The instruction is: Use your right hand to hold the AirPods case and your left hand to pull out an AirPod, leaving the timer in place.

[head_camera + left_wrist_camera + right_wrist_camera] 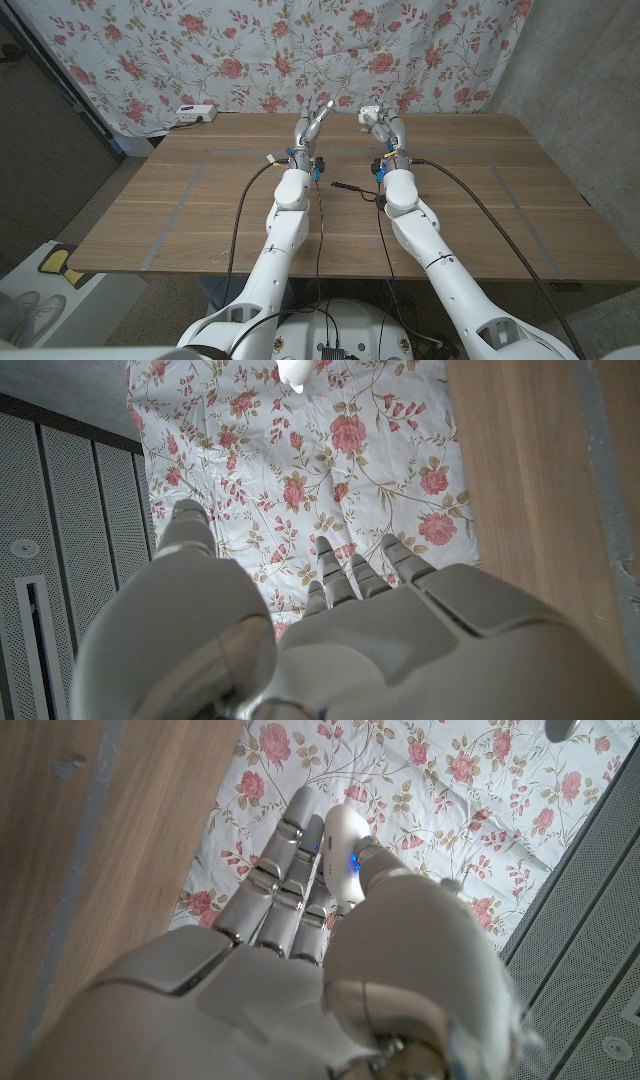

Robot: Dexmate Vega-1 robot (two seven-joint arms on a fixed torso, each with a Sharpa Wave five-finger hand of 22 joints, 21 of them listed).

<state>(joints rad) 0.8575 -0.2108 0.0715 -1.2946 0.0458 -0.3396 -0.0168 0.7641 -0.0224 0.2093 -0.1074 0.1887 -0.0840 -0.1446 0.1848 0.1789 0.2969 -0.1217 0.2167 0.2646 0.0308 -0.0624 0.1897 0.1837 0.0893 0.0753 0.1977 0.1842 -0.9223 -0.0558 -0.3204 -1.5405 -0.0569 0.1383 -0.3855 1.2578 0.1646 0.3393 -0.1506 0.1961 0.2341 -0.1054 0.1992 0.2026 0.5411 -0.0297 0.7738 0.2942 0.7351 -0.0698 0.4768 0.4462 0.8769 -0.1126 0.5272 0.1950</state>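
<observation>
White and rounded, the AirPods case sits in the right hand, pressed between the thumb and the straight fingers; a small blue light shows on its face in the right wrist view. In the head view the same hand is raised over the far edge of the table, a little right of the middle, with the case at its tip in front of the floral cloth.

Just beside it, the left hand is also lifted over the far edge, its fingers stretched out and slanting toward the right hand without reaching it. In the left wrist view this hand holds nothing: its fingers lie together and point at the cloth, and the thumb stands well apart from them. Whether the case's lid is up cannot be told, and no single AirPod can be made out.

Both forearms run from the near edge up the middle of the wooden table, with dark cables trailing beside them. Grey tape lines mark a large rectangle on the tabletop. At the far left corner, near the cloth, stands a small white box-shaped device that may be the timer; it is too small to be sure.
</observation>
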